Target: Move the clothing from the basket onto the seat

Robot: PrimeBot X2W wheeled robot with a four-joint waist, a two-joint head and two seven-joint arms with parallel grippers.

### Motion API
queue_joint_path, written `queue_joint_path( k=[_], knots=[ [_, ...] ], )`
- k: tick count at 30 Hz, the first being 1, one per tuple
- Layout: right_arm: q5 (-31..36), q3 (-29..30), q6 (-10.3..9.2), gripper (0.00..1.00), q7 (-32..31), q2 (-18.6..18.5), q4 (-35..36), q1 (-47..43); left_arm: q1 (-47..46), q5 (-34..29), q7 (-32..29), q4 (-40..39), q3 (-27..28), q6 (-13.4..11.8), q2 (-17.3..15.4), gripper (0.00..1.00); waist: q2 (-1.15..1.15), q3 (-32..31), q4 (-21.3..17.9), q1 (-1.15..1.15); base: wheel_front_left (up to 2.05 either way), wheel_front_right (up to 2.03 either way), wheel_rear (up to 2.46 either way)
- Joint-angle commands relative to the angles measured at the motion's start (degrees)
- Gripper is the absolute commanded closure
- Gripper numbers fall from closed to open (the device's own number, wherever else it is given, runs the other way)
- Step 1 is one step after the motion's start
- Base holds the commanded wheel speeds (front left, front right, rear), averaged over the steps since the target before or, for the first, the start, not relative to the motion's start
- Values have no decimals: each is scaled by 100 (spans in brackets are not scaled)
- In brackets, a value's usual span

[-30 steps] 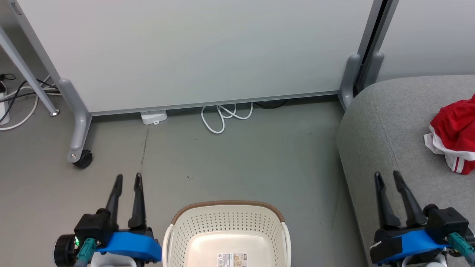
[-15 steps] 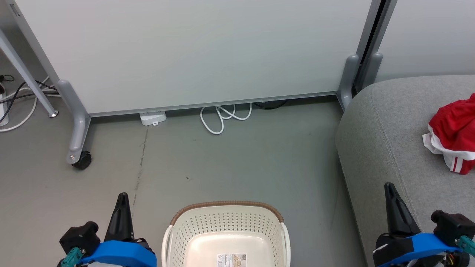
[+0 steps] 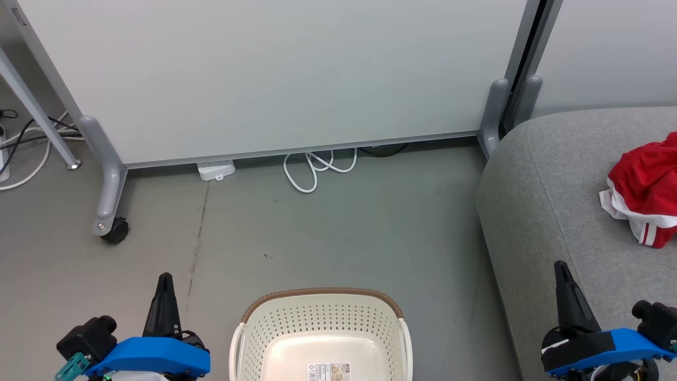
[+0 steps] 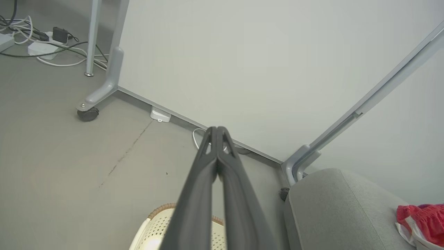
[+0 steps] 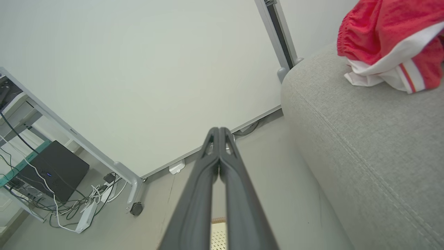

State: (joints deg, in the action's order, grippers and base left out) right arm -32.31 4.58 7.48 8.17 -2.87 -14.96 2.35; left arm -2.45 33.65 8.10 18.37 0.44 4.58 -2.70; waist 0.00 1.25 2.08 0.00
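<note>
The red clothing [image 3: 646, 185] with white trim lies crumpled on the grey seat [image 3: 550, 180] at the right edge of the head view; it also shows in the right wrist view [image 5: 385, 41] and the left wrist view [image 4: 421, 220]. The cream basket [image 3: 323, 330] with its brown rim stands on the floor at bottom centre, and its visible inside holds only a label. My left gripper [image 3: 165, 280] is shut and holds nothing, left of the basket. My right gripper [image 3: 560, 269] is shut with nothing in it, over the seat's near edge. Both wrist views show fingers pressed together [image 4: 216, 133] [image 5: 219, 133].
A pale partition panel [image 3: 275, 79] on grey wheeled feet [image 3: 108, 225] runs across the back. White cables [image 3: 312, 169] and a small white box [image 3: 216, 170] lie at its base. More cables and a black box [image 5: 52, 170] sit at far left. Grey floor lies between basket and panel.
Both grippers have gone from open to shut and drawn back toward the bottom of the head view. The camera shifted slightly. The clothing and basket have stayed put.
</note>
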Motion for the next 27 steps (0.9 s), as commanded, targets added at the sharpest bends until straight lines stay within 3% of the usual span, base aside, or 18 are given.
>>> queue_joint_path(
  k=[1,27],
  knots=[
    [-193,18,0,100,-34,-8,101,149,-165,164,-30,-111,38,26,-15,100,0,-1,-1,0,0,0,0],
    [-2273,85,1,100,-554,-6,108,257,-261,2203,-549,-235,245,124,-19,100,0,-29,-56,0,0,0,0]
  ],
)
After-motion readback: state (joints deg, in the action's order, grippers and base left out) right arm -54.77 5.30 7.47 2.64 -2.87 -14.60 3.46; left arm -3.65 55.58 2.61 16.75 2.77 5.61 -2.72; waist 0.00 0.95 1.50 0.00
